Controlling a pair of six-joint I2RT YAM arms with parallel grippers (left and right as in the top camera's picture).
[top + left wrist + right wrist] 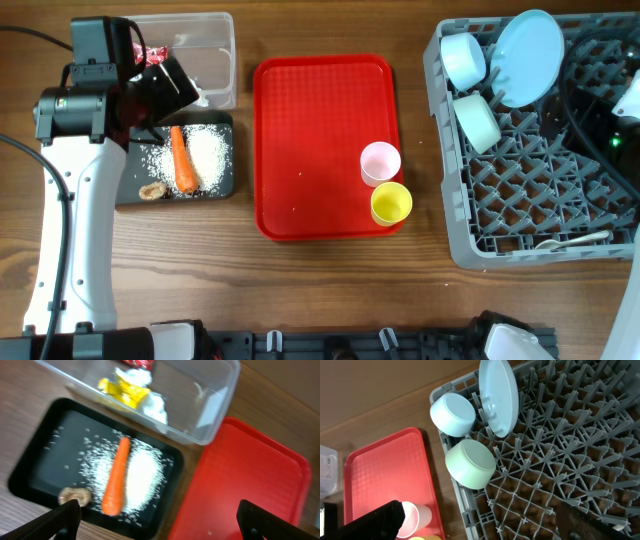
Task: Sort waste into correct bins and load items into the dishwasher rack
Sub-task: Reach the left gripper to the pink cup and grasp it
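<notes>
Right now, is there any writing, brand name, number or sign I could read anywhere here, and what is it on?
No text can be read in any view.
On the red wrapper and yellow wrapper in the tub: any print is too blurred to read.
On the red tray, black tray and rack: no markings show.

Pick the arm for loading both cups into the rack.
Right, likely: the right gripper hangs open over the rack, with the pink cup and yellow cup beside it on the red tray. The left gripper is over the black tray, farther off.
</notes>
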